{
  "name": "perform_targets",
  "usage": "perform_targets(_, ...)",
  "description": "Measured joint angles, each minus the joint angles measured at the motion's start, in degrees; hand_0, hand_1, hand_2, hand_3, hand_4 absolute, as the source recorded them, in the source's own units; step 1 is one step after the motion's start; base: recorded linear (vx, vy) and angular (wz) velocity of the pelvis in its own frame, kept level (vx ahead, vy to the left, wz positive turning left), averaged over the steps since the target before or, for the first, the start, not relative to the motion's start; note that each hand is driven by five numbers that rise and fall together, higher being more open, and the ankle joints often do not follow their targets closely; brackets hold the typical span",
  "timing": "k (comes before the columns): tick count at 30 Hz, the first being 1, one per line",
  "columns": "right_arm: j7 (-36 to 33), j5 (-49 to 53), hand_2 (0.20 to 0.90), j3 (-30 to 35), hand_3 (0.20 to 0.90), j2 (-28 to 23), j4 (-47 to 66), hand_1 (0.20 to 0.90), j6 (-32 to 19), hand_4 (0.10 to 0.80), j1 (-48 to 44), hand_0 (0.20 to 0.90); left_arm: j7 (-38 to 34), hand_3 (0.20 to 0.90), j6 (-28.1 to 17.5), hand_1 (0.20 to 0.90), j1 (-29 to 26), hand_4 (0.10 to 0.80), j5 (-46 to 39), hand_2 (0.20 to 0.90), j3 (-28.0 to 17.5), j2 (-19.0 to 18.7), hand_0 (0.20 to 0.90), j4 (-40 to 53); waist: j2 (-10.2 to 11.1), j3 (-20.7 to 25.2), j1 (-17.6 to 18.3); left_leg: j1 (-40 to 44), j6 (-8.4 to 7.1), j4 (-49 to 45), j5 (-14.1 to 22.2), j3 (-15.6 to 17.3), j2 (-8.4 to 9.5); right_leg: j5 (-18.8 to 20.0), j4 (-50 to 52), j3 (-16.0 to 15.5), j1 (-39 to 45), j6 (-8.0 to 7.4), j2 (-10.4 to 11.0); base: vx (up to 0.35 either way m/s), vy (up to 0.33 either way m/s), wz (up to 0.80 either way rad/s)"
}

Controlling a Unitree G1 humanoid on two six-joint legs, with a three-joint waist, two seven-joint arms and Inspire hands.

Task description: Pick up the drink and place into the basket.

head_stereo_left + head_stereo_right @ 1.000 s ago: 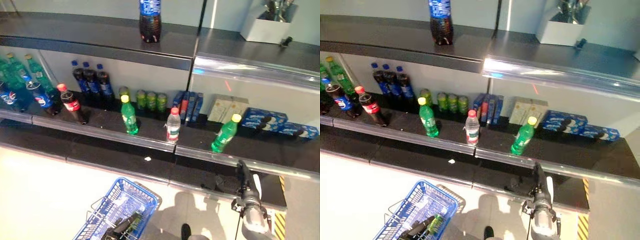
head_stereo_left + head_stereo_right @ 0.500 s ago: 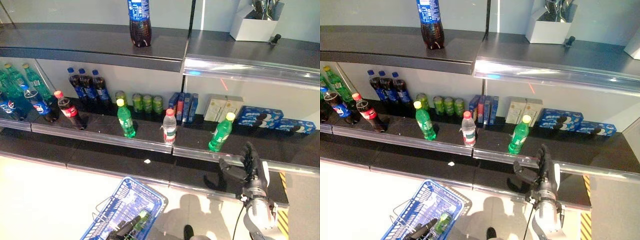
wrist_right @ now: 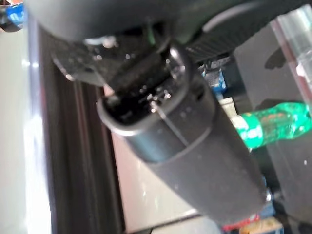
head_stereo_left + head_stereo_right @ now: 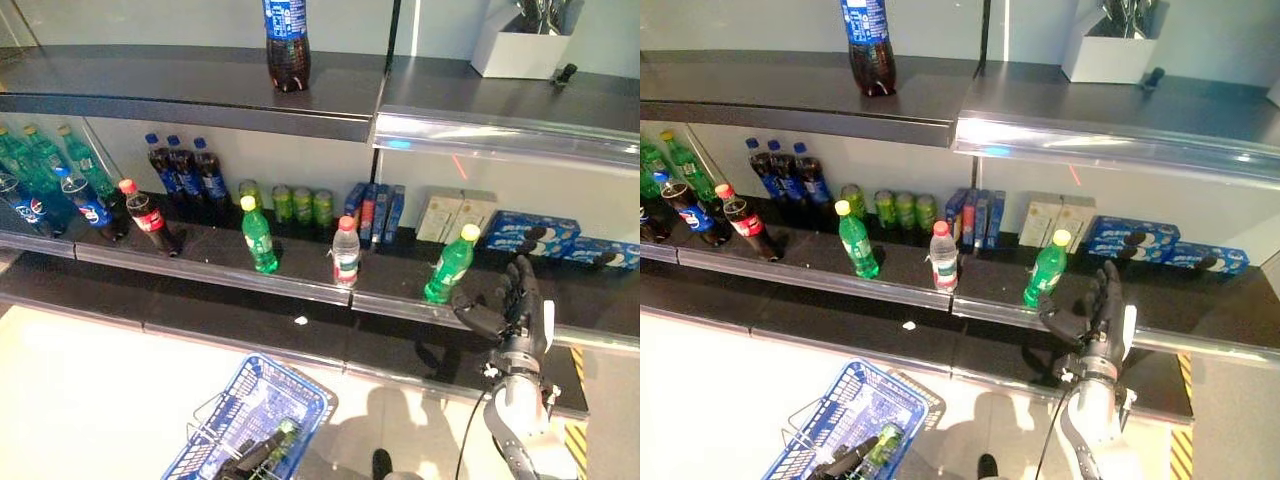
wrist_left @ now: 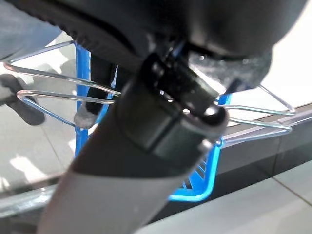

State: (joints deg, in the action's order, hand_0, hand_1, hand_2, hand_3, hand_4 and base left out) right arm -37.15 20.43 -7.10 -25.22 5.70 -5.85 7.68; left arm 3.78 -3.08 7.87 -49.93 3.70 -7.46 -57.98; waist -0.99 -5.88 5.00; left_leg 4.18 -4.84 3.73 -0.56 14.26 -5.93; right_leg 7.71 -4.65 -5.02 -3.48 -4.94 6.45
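Reach phase, looks like. Right hand (image 4: 512, 305) up at the front lip of the middle shelf, fingers spread and straight, thumb out toward the bottle, holding nothing. Just to its left, not touching: green plastic bottle with a yellow cap (image 4: 449, 264), upright on the dark middle shelf (image 4: 300, 285) near the front edge. Probably the target drink, going by how close it is.

Next up, as a guess: push the hand forward and a bit left over the metal rail, wrap round the bottle's body, lift clear without tipping it.

Blue wire basket (image 4: 252, 420) held up off the floor by the left hand, near left, well apart from the bottle. Already something green lying in it. Left hand (image 4: 845, 462) dark at the basket's near edge, can't tell how its fingers sit.

Around: clear bottle with a red cap (image 4: 345, 253) and another green bottle with a yellow cap (image 4: 258, 234) further left, small green cans (image 4: 303, 202) behind, blue boxes (image 4: 535, 234) far right. Nothing actually between hand and target, just the rail to clear.
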Motion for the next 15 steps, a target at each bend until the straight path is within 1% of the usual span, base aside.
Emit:
perform_targets(4, -2.2, 0.0, 0.9, 0.6, 0.9, -2.3, -0.8, 0.9, -1.4, 0.8, -5.0, 0.9, 0.9, 0.2, -0.4, 0.3, -4.4, 0.1, -0.6, 0.3, 1.9, 0.3, 0.3, 0.7, -1.4, -6.1, 0.0, -3.7, 0.52, -2.0, -0.2, -0.1, 0.83, 1.0, 1.4, 0.6, -3.5, -0.08, 0.8, -0.18, 0.035, -0.01)
perform_targets(7, -3.2, 0.0, 0.9, 1.0, 0.9, -2.4, -0.9, 0.9, -2.2, 0.8, -7.9, 0.9, 1.7, 0.2, -0.9, 0.3, -7.0, 0.1, -0.9, 0.3, 2.6, 0.4, 0.3, 0.7, -1.9, -9.9, 0.1, -4.6, 0.55, -2.9, -0.2, -0.2, 1.02, 1.0, 1.6, 0.6, -4.1, 0.03, 0.9, -0.078, 0.027, 0.02)
perform_targets(12, -4.4, -0.1, 0.9, 1.5, 0.9, -3.1, -2.3, 0.9, -3.4, 0.8, -11.7, 0.9, 2.0, 0.2, -1.4, 0.3, -9.3, 0.1, -0.9, 0.3, 3.8, 0.4, 0.3, 0.7, -2.3, -12.8, 0.2, -6.5, 0.55, -4.2, -0.2, -0.5, 1.02, 0.9, 3.4, 0.6, -6.1, 0.19, 1.0, -0.075, 0.033, 0.02)
perform_targets(15, -5.3, -0.2, 0.9, 1.8, 0.9, -4.3, -3.7, 0.9, -3.5, 0.8, -16.0, 0.9, 2.1, 0.2, -2.2, 0.3, -11.6, 0.1, -1.0, 0.3, 4.8, 0.4, 0.3, 1.0, -2.8, -15.9, 0.0, -8.4, 0.88, -6.0, 0.1, -0.8, 1.41, 0.3, 5.9, 0.7, -8.4, 0.18, 1.6, -0.049, 0.073, 0.04)
